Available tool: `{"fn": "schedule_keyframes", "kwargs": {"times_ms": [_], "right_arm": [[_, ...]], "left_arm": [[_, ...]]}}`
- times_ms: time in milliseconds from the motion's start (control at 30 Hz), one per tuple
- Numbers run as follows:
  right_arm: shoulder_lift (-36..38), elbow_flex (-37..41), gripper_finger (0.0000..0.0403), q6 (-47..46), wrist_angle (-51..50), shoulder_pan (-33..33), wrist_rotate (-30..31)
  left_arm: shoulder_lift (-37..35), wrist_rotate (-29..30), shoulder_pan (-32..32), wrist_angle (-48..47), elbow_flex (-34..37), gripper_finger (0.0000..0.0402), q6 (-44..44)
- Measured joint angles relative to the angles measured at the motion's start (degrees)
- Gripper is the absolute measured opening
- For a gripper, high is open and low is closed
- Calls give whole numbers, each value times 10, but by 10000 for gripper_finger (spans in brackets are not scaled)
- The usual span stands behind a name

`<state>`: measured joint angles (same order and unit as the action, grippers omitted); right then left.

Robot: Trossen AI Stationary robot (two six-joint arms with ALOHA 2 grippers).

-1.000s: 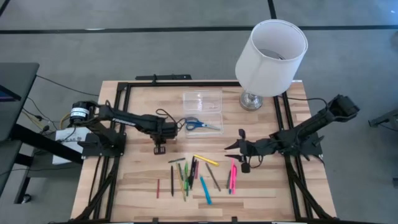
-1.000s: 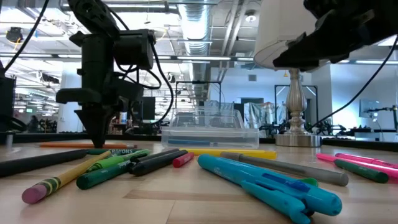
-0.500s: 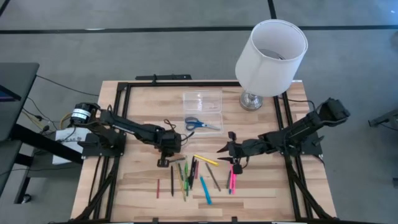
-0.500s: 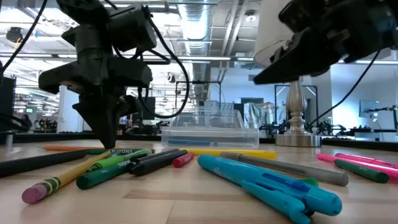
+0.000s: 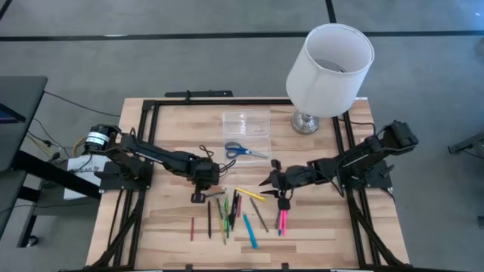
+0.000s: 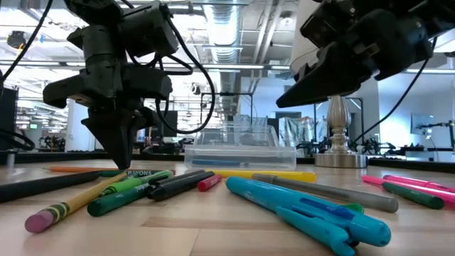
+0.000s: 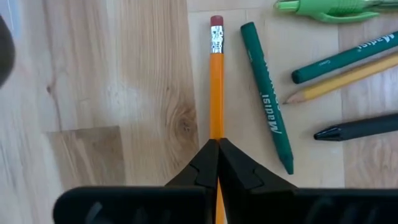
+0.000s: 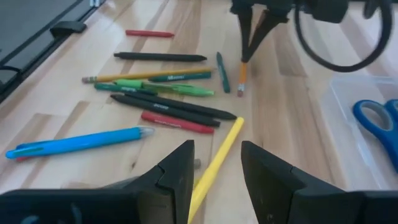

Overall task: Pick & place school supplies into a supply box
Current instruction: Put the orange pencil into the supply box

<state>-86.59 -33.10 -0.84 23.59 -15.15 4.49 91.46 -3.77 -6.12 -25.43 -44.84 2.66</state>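
left gripper (image 7: 217, 163) shut just over pencil (image 7: 216, 81), seemingly | right gripper (image 8: 216, 169) spread; yellow pen (image 8: 216, 163) lengthwise between its fingers, nearer

The box (image 5: 246, 122) sat on the surface (image 5: 166, 227) with the lamp (image 5: 327, 68) just beside it on the right. The scissors (image 5: 244, 151) lay inside its near half. The pencils and pens (image 5: 234, 211) lay scattered nearer than the box.
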Motion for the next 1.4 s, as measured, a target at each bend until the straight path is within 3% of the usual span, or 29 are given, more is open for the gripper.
{"fn": "schedule_keyframes", "kwargs": {"times_ms": [567,967,1400], "right_arm": [[0,0,127,9,0,-2,-1],[0,0,127,9,0,-2,-1],[0,1,127,9,-10,-2,-1]], "left_arm": [[1,21,1,-42,0,97,56],[0,28,-1,-94,0,100,110],[-4,88,-65,-68,31,100,176]]}}
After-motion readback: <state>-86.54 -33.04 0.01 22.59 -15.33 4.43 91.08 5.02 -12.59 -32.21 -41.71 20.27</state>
